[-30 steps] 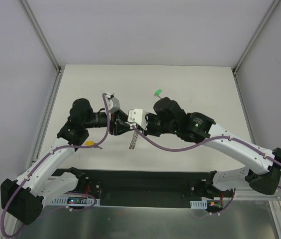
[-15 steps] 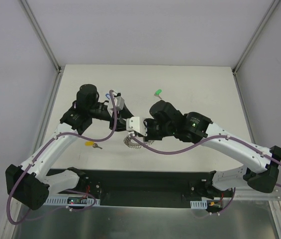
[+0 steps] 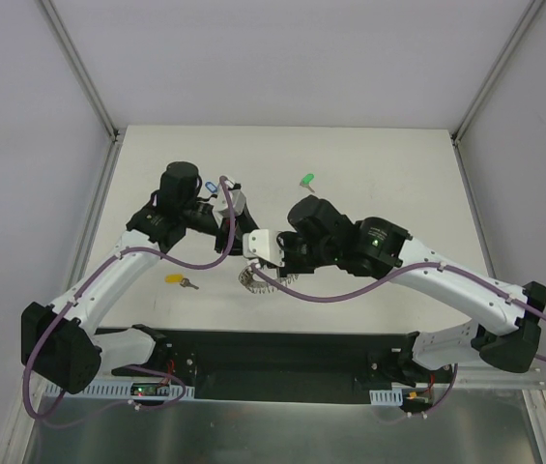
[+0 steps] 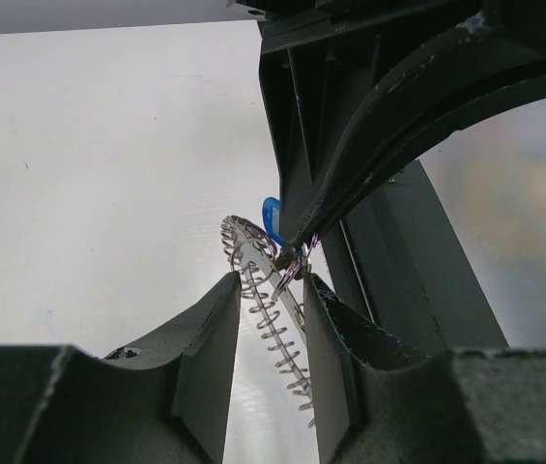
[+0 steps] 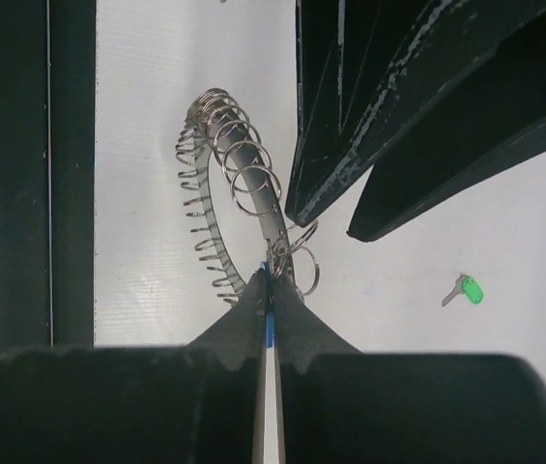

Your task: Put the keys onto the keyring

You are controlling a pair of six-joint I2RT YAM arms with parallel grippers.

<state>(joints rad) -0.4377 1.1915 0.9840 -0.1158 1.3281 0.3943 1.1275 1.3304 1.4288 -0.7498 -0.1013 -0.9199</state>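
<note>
The keyring [image 3: 252, 278], a silver ring edged with wire loops, is held high over the table between both arms. My right gripper [image 3: 254, 263] is shut on the solid-blue key [image 5: 270, 319], seen edge-on, its tip at the ring's small loops [image 5: 297, 253]. In the left wrist view the blue head [image 4: 272, 215] shows behind the keyring [image 4: 271, 319]. My left gripper [image 4: 271, 290] has its fingers apart, with the ring's band running just beyond their tips and a gap on one side. In the top view the left gripper [image 3: 242, 242] is just behind the ring.
A yellow key [image 3: 177, 281] lies left of the ring. A green key [image 3: 306, 180] lies further back and shows in the right wrist view [image 5: 469, 290]. A pale blue key [image 3: 211, 187] lies by the left arm's wrist. Side walls bound the table.
The left arm has swung back and to the right. The right gripper moved only a little with the blue key. The ring went from hanging upright to tilted.
</note>
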